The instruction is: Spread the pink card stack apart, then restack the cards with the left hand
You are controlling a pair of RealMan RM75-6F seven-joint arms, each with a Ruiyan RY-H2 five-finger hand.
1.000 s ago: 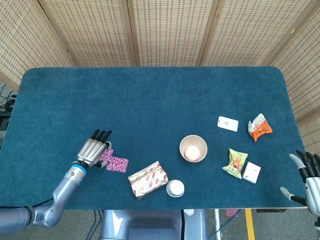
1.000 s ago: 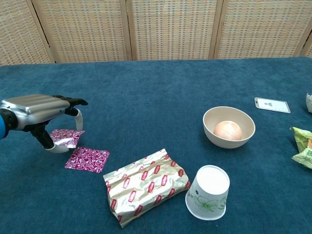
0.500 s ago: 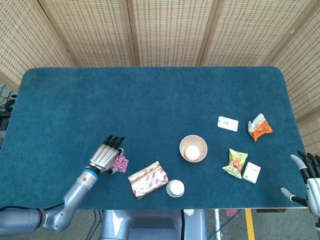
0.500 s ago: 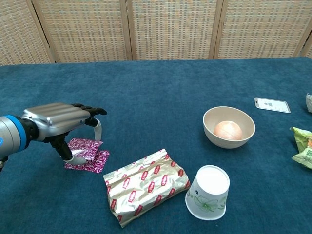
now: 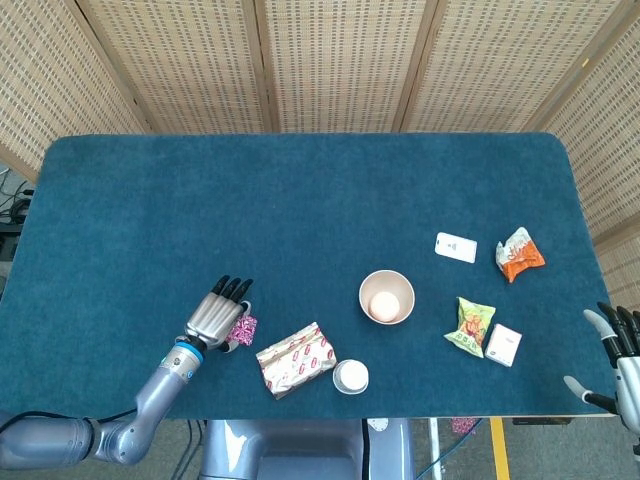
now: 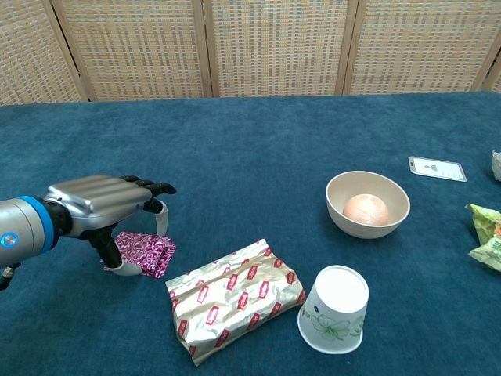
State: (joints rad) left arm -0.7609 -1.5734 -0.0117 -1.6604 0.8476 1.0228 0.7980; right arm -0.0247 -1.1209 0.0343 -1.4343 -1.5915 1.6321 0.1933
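Two pink cards (image 6: 147,251), three snack packets (image 5: 294,359), one bowl (image 5: 387,296), one cup (image 5: 351,376).

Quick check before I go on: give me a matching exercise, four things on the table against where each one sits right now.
Things:
1. pink cards
2. paper cup
3. bowl
4. white card

Places:
A. far right, lying flat
B. upside down by the foil packet
C. under the left hand
D. mid-table, with a round thing inside

Pairs: 1-C, 2-B, 3-D, 4-A
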